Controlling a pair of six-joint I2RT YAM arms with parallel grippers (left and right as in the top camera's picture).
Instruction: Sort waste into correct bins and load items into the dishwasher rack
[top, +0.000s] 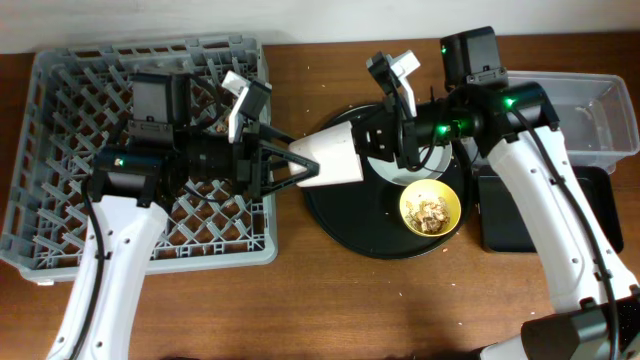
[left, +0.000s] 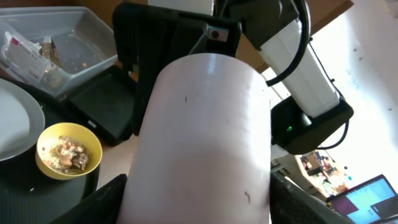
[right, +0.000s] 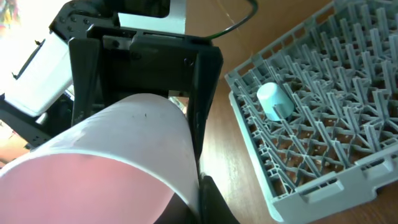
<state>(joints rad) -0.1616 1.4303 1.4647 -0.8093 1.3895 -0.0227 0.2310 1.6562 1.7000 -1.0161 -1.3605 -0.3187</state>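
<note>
The pink cup (top: 338, 155) lies on its side in the air between the arms, above the left edge of the round black tray. My left gripper (top: 305, 166) is closing on its base end, fingers on both sides (left: 199, 202). My right gripper (top: 378, 140) pinches the rim, one finger inside and one outside (right: 202, 199). The cup fills both wrist views (left: 205, 137) (right: 124, 143). The light-blue cup (right: 275, 101) lies in the grey rack (top: 60, 120). The yellow bowl (top: 430, 209) holds food scraps. The white plate (top: 440, 162) lies partly under the right arm. The chopsticks are out of view.
The round black tray (top: 345, 222) carries the bowl and plate. The clear tub (top: 600, 110) stands at the far right with a wrapper and tissue inside (left: 28, 53). The shallow black tray (top: 500, 215) lies in front of it. Crumbs dot the wooden table.
</note>
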